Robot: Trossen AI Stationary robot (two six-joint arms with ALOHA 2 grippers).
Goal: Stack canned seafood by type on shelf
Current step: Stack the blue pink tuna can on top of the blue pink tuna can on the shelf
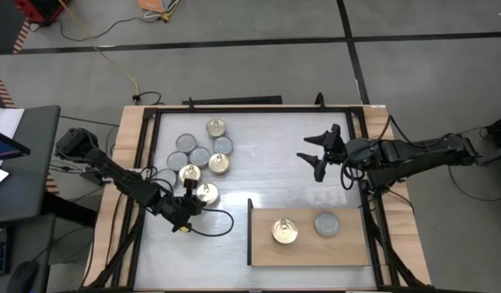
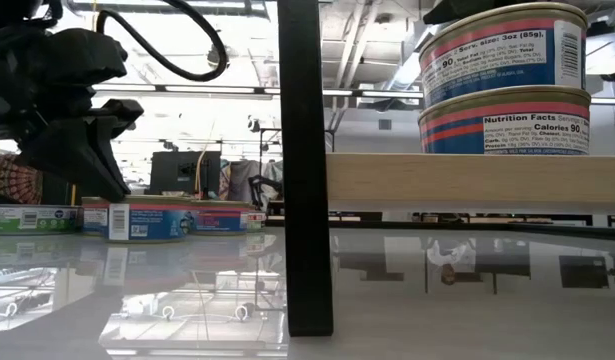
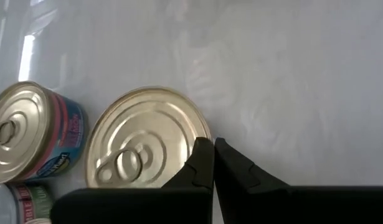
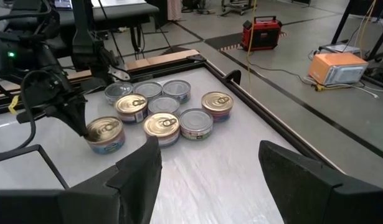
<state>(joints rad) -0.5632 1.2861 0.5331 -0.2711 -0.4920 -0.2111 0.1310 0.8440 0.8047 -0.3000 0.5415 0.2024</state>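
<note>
Looking straight down, the left gripper (image 1: 185,213), jaws closed and empty, sits beside a gold-lidded can (image 1: 206,193) at the edge of the loose cluster; the right gripper (image 1: 318,155) hangs open over bare table. The shelf (image 1: 309,251) holds a gold-lidded stack (image 1: 284,232) and a silver-lidded can (image 1: 327,223). A good pick probably needs the left jaws opened first, then centred across that can.

At table height, the stack (image 2: 505,78) shows two cans high, hidden from above.

The left wrist view shows the closed fingertips (image 3: 203,163) touching the can's rim (image 3: 146,148).

The right wrist view shows the left fingertips at the same can's rim.
</note>
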